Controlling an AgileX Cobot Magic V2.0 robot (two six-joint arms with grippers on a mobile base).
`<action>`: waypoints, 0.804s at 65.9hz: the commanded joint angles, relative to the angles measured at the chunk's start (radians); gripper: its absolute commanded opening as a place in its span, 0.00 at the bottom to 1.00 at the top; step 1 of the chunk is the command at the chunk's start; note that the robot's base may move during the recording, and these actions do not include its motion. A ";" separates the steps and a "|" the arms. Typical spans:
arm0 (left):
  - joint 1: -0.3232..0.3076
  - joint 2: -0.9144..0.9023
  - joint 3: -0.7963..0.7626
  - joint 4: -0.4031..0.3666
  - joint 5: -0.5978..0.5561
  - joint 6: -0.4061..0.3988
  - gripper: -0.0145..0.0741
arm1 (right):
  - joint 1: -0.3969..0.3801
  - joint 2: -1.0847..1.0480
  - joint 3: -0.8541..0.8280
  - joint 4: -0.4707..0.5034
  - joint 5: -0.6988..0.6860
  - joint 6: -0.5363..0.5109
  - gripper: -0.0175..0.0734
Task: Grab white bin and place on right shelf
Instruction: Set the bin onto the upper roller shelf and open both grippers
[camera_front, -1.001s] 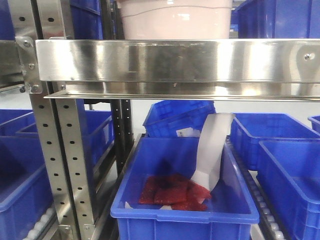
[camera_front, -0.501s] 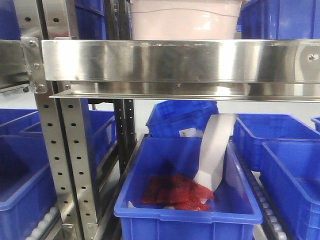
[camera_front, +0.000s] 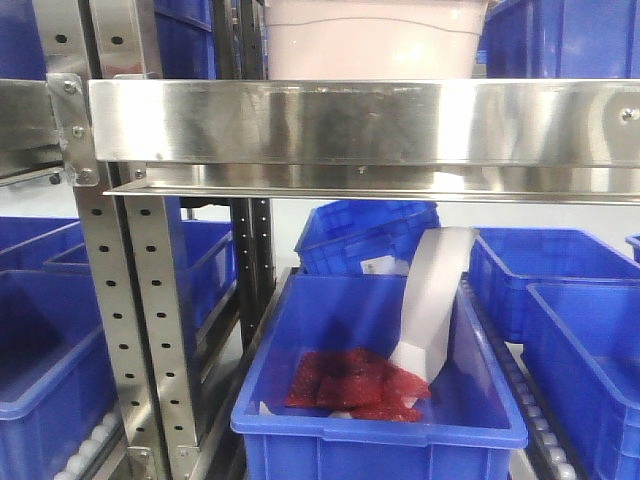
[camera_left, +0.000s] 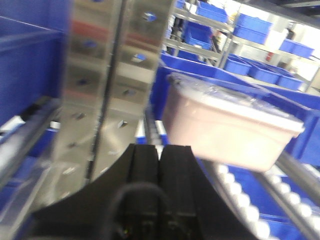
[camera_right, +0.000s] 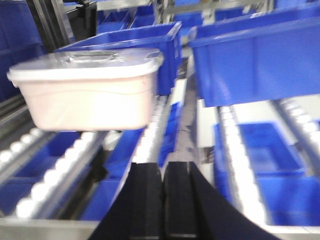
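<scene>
**Both grippers empty, white bin waiting on the rollers**

The left gripper (camera_left: 160, 165) has its fingers pressed together on nothing; the right gripper (camera_right: 163, 192) likewise, clenched and empty; neither touches anything. Beyond them the white bin (camera_right: 90, 90) rests, open on top, on the roller track (camera_right: 60, 175), ahead and to the right of the left wrist, ahead and to the left of the right one; blue crates (camera_right: 260, 55) crowd around it. From the front, the bin (camera_front: 375, 40) shows above the steel front rail (camera_front: 360, 120), beside the perforated upright (camera_front: 140, 330). I judge this the approach, before any grab; next, both grippers must open and close in on the bin's two ends.
</scene>
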 joint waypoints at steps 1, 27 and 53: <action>-0.009 -0.103 0.053 0.005 -0.061 0.014 0.03 | -0.001 -0.092 0.025 -0.012 -0.085 -0.019 0.26; -0.009 -0.476 0.414 0.005 -0.078 0.014 0.03 | -0.002 -0.481 0.298 -0.011 -0.005 -0.019 0.26; -0.009 -0.621 0.553 0.005 -0.129 0.014 0.03 | -0.002 -0.553 0.338 0.038 0.152 -0.019 0.26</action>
